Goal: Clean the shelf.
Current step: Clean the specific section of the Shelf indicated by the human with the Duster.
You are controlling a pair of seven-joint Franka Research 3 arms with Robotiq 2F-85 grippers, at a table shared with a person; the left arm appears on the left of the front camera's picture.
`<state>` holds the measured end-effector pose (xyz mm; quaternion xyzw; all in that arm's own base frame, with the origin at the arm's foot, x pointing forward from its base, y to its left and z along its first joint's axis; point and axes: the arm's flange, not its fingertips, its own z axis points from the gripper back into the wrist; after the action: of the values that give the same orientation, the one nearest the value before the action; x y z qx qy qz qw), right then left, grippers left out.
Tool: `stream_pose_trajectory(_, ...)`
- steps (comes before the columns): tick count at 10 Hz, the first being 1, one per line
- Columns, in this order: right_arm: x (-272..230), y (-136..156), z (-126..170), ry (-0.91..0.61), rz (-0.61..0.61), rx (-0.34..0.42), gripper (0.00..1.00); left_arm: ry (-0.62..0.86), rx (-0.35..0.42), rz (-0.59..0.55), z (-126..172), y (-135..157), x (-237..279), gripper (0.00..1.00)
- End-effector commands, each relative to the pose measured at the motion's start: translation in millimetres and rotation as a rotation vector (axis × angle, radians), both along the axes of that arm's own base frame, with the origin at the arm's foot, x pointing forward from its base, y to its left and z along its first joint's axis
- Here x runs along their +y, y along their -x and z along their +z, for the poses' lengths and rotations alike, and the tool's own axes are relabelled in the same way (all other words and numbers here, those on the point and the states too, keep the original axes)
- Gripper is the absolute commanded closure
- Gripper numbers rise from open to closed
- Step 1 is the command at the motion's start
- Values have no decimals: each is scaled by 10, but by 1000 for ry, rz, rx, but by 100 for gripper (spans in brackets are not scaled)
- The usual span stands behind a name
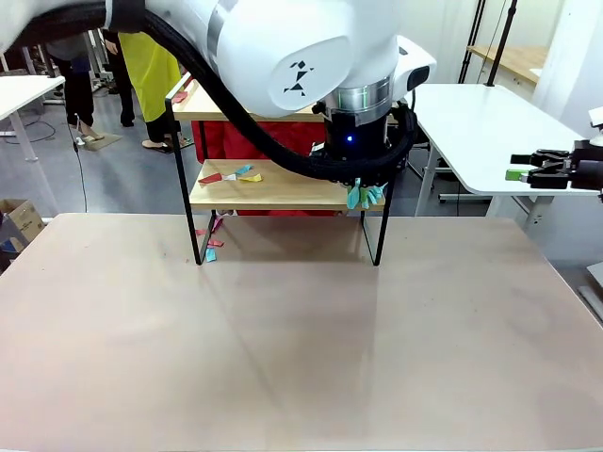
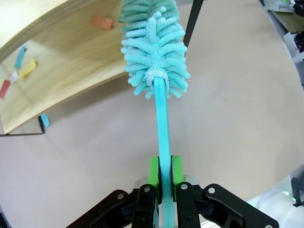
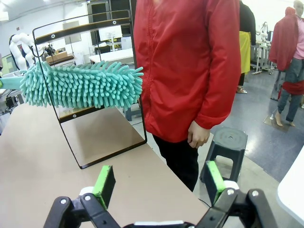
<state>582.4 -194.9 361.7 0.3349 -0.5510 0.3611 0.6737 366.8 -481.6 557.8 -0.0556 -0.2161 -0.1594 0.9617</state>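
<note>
Pinching the teal duster (image 2: 154,57) by its handle, the left gripper (image 2: 165,171) holds it at the shelf (image 2: 71,57) (paper scraps (image 2: 28,68) on it); the right gripper (image 3: 159,176) is spread wide.

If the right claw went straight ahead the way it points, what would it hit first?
The right claw would probably meet the person's red jacket first, just beside the shelf; depth is unclear.

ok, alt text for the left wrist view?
The left gripper, jaws shut on the thin handle of a teal duster, holds its fluffy head at the edge of a wooden board of the shelf. Small coloured scraps lie scattered on that board.
</note>
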Motion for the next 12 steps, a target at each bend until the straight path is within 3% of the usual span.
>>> stream_pose_trajectory(1,24,-3,78,4,-15,15,0,6,-8,4,68,11,37,87)
stream_pose_trajectory(3,24,-3,78,4,-15,15,0,2,-1,0,12,-3,0,87)
stream_pose_trajectory(7,24,-3,78,4,-15,15,0,63,-9,129,-341,15,40,87)
stream_pose_trajectory(12,24,-3,78,4,-15,15,0,74,-30,244,-424,50,305,87)
